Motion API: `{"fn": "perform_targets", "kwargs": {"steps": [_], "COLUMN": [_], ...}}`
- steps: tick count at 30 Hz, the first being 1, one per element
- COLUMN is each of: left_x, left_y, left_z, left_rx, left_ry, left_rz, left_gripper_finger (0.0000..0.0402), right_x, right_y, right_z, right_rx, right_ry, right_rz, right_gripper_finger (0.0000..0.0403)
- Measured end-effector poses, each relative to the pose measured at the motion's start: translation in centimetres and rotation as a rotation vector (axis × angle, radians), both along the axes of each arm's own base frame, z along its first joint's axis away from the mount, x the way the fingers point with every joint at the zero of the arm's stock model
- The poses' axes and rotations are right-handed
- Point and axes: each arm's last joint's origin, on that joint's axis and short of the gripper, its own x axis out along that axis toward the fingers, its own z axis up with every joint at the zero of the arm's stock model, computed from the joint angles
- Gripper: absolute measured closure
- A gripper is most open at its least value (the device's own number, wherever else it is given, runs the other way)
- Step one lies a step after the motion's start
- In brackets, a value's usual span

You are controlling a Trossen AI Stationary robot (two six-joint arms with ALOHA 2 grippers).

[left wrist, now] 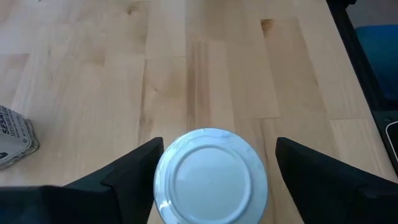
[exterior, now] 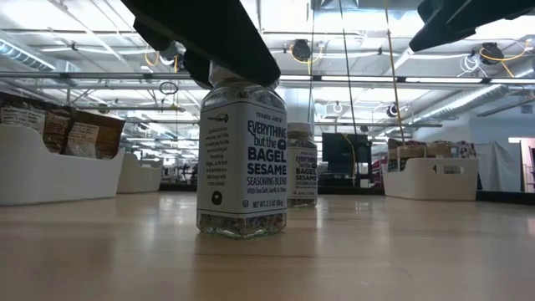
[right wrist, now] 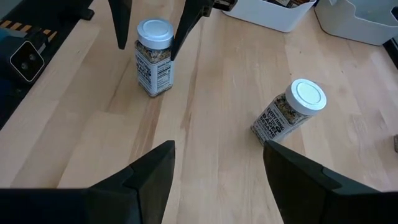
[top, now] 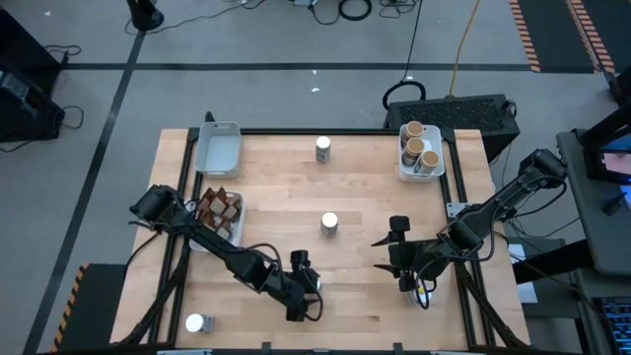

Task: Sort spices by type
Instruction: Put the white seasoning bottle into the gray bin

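Four white-lidded jars stand loose on the table (top: 375,187). One of them, the jar (left wrist: 210,175) at the lower centre of the high view, sits upright between the fingers of the left gripper (left wrist: 217,148). The fingers stand wide, one on each side of the lid. One is nearly at the lid's edge and the other stands clear of it. No grip is made. The right gripper (right wrist: 219,147) hangs at the lower right of the high view, fingers apart and empty.

Faults to expect:
- Off-centre closing. The nearer finger would meet the jar first and could push or tip it before the other finger arrives.
- Grip on the lid only. The smooth round lid could slip out on the lift.
- Arm clash. The two grippers work near each other along the lower edge.

The jar most likely belongs in the empty tray (top: 219,154) at the upper left. Brown packets (top: 219,211) fill the tray at the left, and cork-topped jars (top: 419,148) fill the tray at the upper right.

Surface: pale wood planks, flat and bare between items. Room: grey floor with cables, ceiling lights and beams in the low view.
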Motion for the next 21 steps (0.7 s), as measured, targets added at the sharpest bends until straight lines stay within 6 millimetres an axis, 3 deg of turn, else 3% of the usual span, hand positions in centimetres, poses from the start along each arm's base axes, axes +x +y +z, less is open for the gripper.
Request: {"fn": "perform_targets", "kwargs": {"steps": [10, 15, 21], "left_x": [0.3, 0.9, 1.9], "left_y": [0.5, 1.0, 1.5], "left_z": [0.0, 0.6, 3.1], "left_rx": [-0.012, -0.066, -0.097], "left_ry": [0.000, 0.003, -0.042], "left_rz": [0.014, 0.049, 0.060], "left_gripper_finger": [0.0191, 0.0193, 0.0193], "right_x": [0.0, 0.0, 0.0], "right_y": [0.0, 0.0, 0.0], "right_z": [0.0, 0.0, 0.0], "right_rx": [0.000, 0.000, 0.000], "right_ry": [0.000, 0.000, 0.000], "right_rz": [0.000, 0.000, 0.000], "right_gripper_finger": [0.0177, 0.0177, 0.0177]}}
